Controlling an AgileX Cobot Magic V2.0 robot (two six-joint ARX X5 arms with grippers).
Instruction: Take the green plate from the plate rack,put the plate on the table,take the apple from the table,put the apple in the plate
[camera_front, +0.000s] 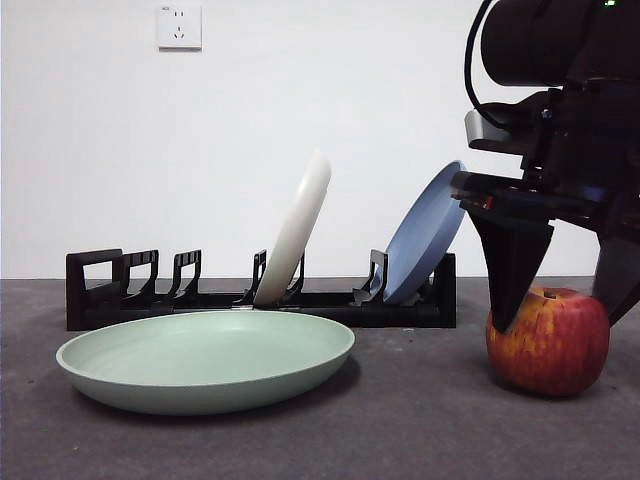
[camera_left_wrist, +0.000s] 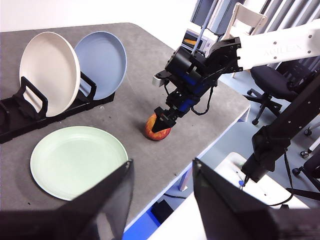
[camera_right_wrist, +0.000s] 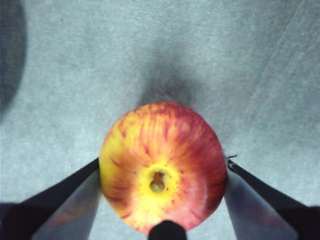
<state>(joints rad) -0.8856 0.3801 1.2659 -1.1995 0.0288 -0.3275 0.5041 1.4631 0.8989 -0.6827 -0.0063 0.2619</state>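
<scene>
Right tool straddling apple, jaws closed on it. Apple firm, smooth, round: pinch widest girth. Green plate at nine o'clock on worktop.

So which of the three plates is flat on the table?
The green plate; the cream-white plate and the blue plate stand on edge in the plate rack.

Matte green plate; mottled matte table; glossy apple.

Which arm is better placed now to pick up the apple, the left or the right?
The right. The right gripper has its jaws closed on the apple on the table, while the left gripper is raised high, far from it.
</scene>
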